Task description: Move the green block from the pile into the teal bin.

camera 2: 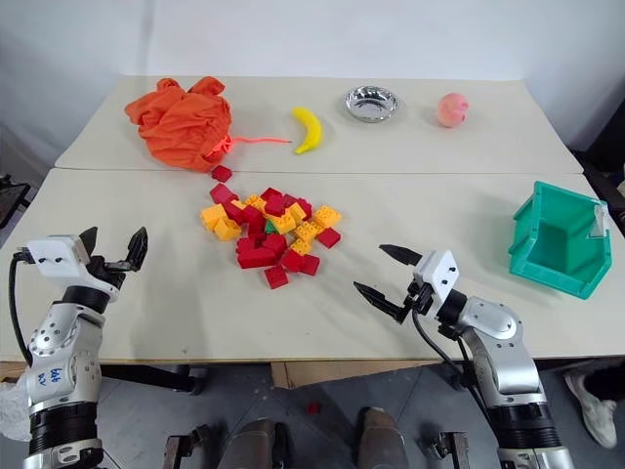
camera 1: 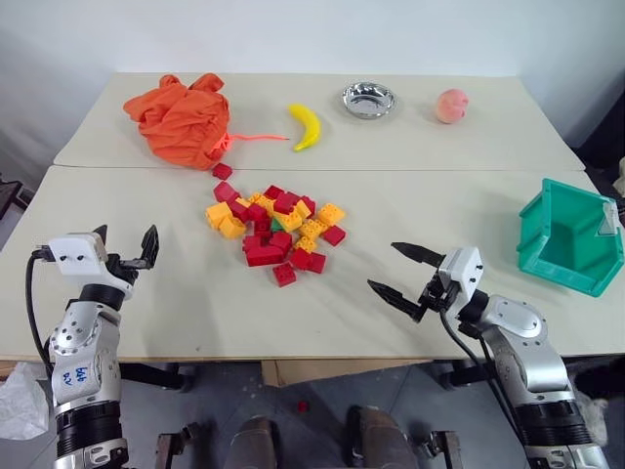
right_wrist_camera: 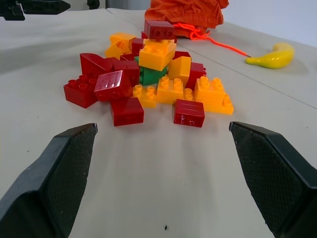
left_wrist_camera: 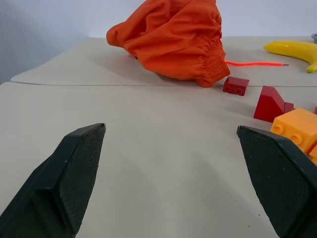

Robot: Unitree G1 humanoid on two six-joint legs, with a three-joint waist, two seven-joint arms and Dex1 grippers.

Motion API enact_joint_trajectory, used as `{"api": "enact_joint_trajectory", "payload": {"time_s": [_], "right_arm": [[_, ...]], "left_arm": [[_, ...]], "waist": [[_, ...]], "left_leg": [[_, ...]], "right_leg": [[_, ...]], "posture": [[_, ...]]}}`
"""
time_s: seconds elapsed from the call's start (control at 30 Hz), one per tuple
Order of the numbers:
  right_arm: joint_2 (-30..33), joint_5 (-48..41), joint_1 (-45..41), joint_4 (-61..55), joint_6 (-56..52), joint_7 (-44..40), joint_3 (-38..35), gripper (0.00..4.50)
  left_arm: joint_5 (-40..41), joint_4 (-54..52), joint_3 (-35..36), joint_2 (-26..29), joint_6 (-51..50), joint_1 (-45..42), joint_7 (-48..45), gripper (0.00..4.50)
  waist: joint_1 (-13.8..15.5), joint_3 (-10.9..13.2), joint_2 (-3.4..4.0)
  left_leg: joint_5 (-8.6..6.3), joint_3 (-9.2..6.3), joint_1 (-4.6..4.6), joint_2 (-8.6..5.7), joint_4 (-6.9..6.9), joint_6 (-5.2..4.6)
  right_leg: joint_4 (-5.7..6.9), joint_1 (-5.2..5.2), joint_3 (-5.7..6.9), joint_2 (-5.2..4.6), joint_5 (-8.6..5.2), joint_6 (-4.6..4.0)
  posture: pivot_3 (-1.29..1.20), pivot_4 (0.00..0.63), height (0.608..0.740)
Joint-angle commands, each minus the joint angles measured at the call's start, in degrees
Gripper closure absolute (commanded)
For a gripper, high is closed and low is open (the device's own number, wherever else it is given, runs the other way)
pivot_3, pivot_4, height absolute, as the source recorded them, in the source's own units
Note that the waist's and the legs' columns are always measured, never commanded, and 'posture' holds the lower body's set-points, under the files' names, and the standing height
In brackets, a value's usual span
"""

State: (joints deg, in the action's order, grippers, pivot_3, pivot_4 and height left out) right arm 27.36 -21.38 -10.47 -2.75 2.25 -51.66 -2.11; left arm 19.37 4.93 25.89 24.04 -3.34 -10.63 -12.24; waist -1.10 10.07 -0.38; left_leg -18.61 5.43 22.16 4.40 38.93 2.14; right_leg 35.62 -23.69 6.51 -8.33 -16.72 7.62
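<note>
The green block (right_wrist_camera: 152,75) sits tucked in the middle of the pile (camera 1: 274,232), red and yellow-orange bricks crowding it on every side and a yellow-orange one lying across its top, so just a sliver of green peeks out. The pile is spread over the middle of the near table (camera 1: 176,303), with one red brick (camera 1: 223,171) lying apart on its far side, close to the crumpled orange cloth (camera 1: 181,119). Over on the right edge of the table stands the teal bin (camera 1: 571,237), well apart from the pile, nothing visible inside it. The right gripper (camera 1: 405,271) hangs near the table's front edge, to the right of the pile, pointing left toward the bricks, fingers spread wide and holding nothing. The left gripper (camera 1: 125,247) is out on the left side, well away from the pile, fingers also wide apart and empty. On the far table lie a banana (camera 1: 307,125), a small silver bowl (camera 1: 368,100) and a peach (camera 1: 450,106), lined up left to right beyond the cloth
</note>
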Motion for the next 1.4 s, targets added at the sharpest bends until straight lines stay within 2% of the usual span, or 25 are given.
{"api": "enact_joint_trajectory", "payload": {"time_s": [0.03, 0.17, 0.4, 0.5, 0.6, 0.8, 0.9, 1.0, 1.1, 1.23, 1.3, 1.4], "right_arm": [[-0.72, -0.36, -0.83, -1.04, 1.42, 0.8, -0.91, 0.03], [-0.63, -2.06, -2.05, -1.53, -0.47, 2.0, -2.51, 0.03], [2.08, -2.05, -2.56, -0.27, -0.98, 1.43, -5.09, 0.03], [2.26, -1.86, -2.55, 0.01, -0.91, 1.51, -5.44, 0.0], [1.98, -1.62, -2.7, 0.3, -0.74, 1.62, -5.31, 0.0], [1.35, -1.12, -1.66, -0.45, -0.1, 2.15, -5.07, 0.0], [1.05, -0.92, -1.68, -0.57, -0.01, 2.5, -5.0, 0.0], [0.71, -0.82, -1.37, -1.6, 0.01, 3.1, -4.8, 0.0], [0.5, -0.83, -1.0, -2.57, -0.16, 3.66, -4.69, 0.0], [0.2, -0.87, -0.68, -3.76, -0.59, 4.54, -4.26, 0.0], [-0.17, -0.81, -0.61, -4.44, -0.9, 5.14, -3.85, 0.0], [-0.37, -0.85, -0.58, -4.85, -1.18, 5.43, -3.49, 0.0]], "left_arm": [[0.29, -2.95, -0.22, 1.15, -0.18, -0.02, -1.39, 0.0], [5.45, -7.21, -4.93, 5.28, -1.48, 1.49, -17.29, 0.0], [4.79, -7.13, -14.67, 13.46, 0.05, -0.91, -37.14, 0.0], [6.31, -7.53, -19.33, 14.42, -1.31, -3.41, -45.24, 0.61], [3.87, -5.04, -25.16, 12.97, 0.51, -7.79, -50.66, 1.55], [0.99, 3.82, -31.64, 5.5, 1.72, -17.75, -52.81, 3.39], [-3.3, 10.92, -33.89, 1.64, 2.92, -24.07, -50.2, 4.38], [-11.02, 21.75, -35.93, 0.2, 4.78, -31.18, -44.17, 4.48], [-10.36, 27.78, -32.68, -2.33, 3.11, -35.5, -38.67, 4.48], [-13.05, 35.5, -30.34, -2.88, 2.0, -40.06, -30.24, 4.48], [-12.6, 38.98, -27.41, -3.46, 3.95, -41.93, -25.03, 4.48], [-12.12, 40.82, -25.18, -3.84, 6.04, -42.79, -22.89, 4.48]], "waist": [[0.02, 0.0, 0.0], [0.27, 0.0, -0.01], [1.07, 0.01, 0.01], [1.08, 0.01, 0.01], [1.1, 0.01, 0.01], [1.14, 0.01, 0.0], [1.3, 0.02, -0.01], [1.39, 0.03, -0.03], [1.1, 0.03, -0.03], [1.06, 0.06, -0.08], [1.08, 0.07, -0.1], [1.1, 0.08, -0.11]], "left_leg": [[0.0, 0.0, 0.0, 0.0, 0.0, 0.0], [0.0, 0.0, 0.01, 0.0, 0.01, 0.0], [-0.01, 0.04, -0.01, 0.0, 0.01, 0.0], [-0.02, 0.04, 0.0, 0.0, 0.01, -0.01], [-0.02, 0.05, 0.0, 0.0, 0.03, -0.01], [-0.01, 0.06, 0.0, -0.01, 0.08, -0.01], [-0.01, 0.06, 0.01, -0.02, 0.12, -0.01], [-0.01, 0.06, 0.01, -0.02, 0.15, -0.01], [-0.01, 0.06, 0.01, -0.02, 0.09, -0.01], [-0.01, 0.06, 0.01, -0.02, 0.08, -0.01], [-0.01, 0.06, 0.01, -0.02, 0.09, -0.01], [-0.01, 0.06, 0.01, -0.02, 0.09, -0.02]], "right_leg": [[0.0, 0.0, 0.0, 0.0, 0.0, 0.0], [0.0, -0.01, 0.0, 0.0, 0.0, 0.0], [-0.01, -0.01, -0.01, 0.01, -0.01, -0.02], [-0.01, -0.01, -0.01, 0.01, -0.01, -0.02], [0.0, -0.01, -0.01, 0.01, -0.01, -0.02], [0.02, 0.0, -0.01, 0.02, -0.01, -0.01], [0.01, 0.01, -0.02, 0.03, 0.0, 0.0], [0.0, 0.03, -0.02, 0.04, 0.01, 0.02], [-0.02, 0.02, -0.02, 0.04, 0.01, 0.02], [-0.04, 0.01, -0.02, 0.04, 0.01, 0.03], [-0.03, 0.02, -0.02, 0.04, 0.01, 0.03], [-0.03, 0.02, -0.02, 0.04, 0.02, 0.04]], "posture": [[0.0, 0.15, 0.74], [0.0, 0.15, 0.74], [0.0, 0.15, 0.74], [0.0, 0.15, 0.74], [0.0, 0.15, 0.74], [0.0, 0.15, 0.74], [0.0, 0.15, 0.74], [0.0, 0.15, 0.74], [0.0, 0.15, 0.74], [0.0, 0.15, 0.74], [0.0, 0.15, 0.74], [0.0, 0.15, 0.74]]}}
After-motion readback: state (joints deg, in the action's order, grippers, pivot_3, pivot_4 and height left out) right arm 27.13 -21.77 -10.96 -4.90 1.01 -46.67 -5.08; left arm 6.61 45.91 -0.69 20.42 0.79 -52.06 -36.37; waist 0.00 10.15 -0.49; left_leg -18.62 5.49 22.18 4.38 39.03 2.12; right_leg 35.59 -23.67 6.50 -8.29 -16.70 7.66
